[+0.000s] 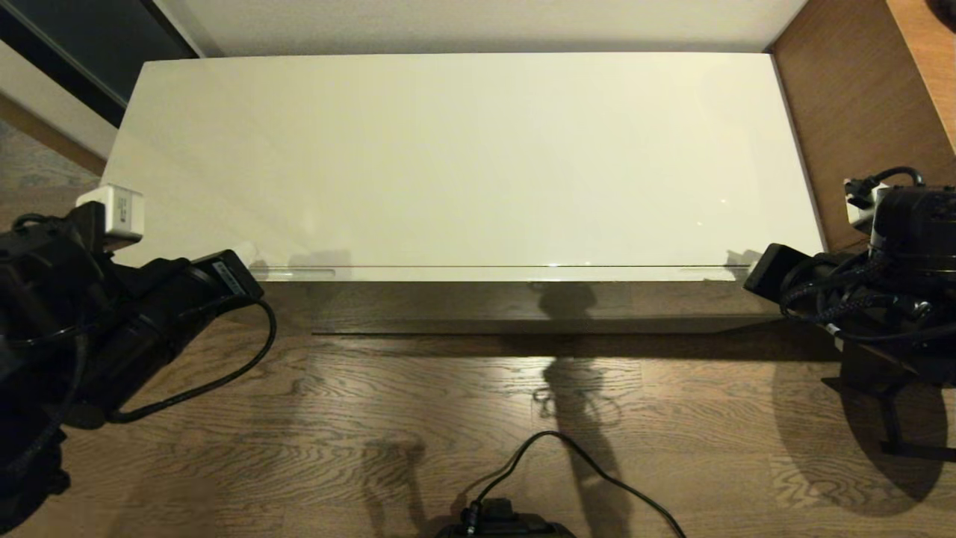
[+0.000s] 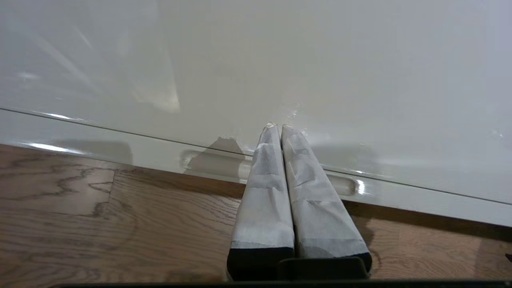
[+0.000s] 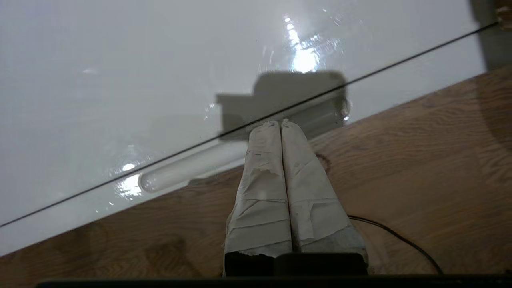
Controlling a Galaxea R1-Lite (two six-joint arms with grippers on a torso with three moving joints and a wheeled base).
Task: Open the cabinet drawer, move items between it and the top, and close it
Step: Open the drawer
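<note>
black cable [image 1: 597,471] on wood floor [image 1: 373,418], left gripper [image 2: 279,127] and right gripper [image 3: 276,123] pressed shut, empty, seemingly at closed cabinet drawer [image 1: 523,273] slot handles, below the top [image 1: 463,157]

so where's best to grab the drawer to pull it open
Probably by its two slot handles, one per tool, coming from the front. The drawer front is flat and glossy, so the left slot and right slot look like the only purchase. The left tool and right tool are shut, near the slots.
</note>
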